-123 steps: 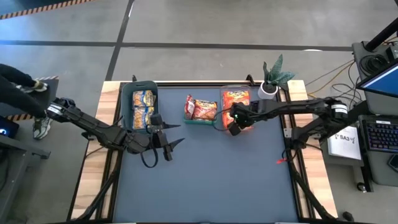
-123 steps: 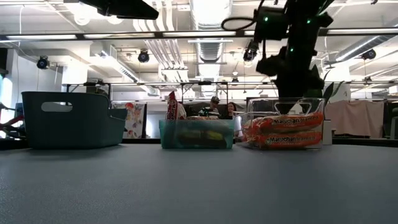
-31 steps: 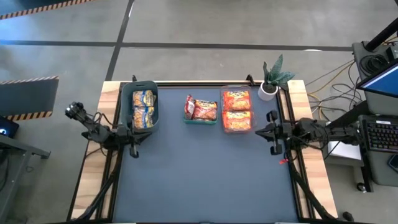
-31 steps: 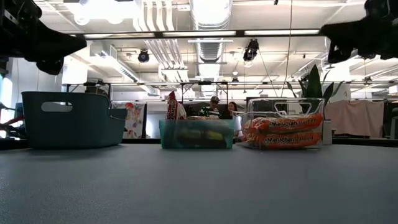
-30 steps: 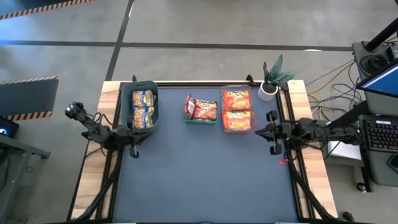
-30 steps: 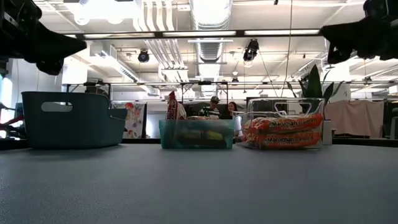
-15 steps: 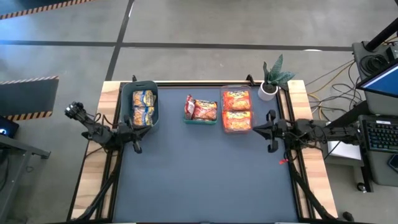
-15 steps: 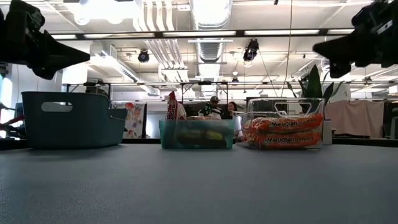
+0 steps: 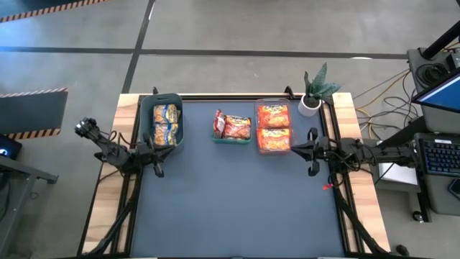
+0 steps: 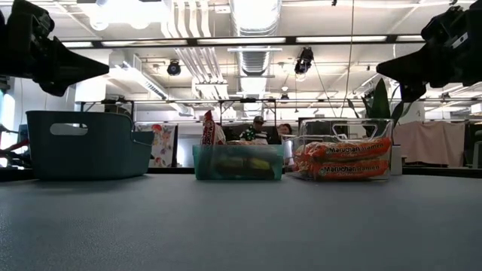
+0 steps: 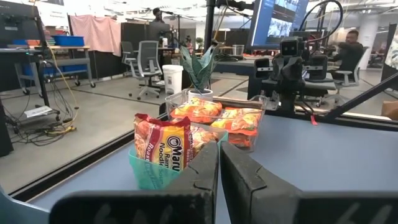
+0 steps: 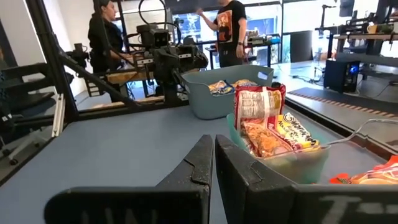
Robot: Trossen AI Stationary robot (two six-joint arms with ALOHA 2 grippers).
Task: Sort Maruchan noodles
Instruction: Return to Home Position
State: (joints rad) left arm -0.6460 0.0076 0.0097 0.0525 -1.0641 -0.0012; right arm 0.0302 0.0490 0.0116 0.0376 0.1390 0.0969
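Drawn back to opposite edges of the surface (image 9: pixel 237 201), left pincer (image 11: pixel 217 149) and right pincer (image 12: pixel 213 140) hang clenched, empty.

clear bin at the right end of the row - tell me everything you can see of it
The clear bin is a rectangular transparent plastic tub, upright on the grey table mat, rightmost of three bins. Orange Maruchan packs lie flat inside, stacked in layers below the rim. A teal bin sits beside it, apart; a potted plant stands off its far right corner. The right gripper hangs near it, higher up, not touching.
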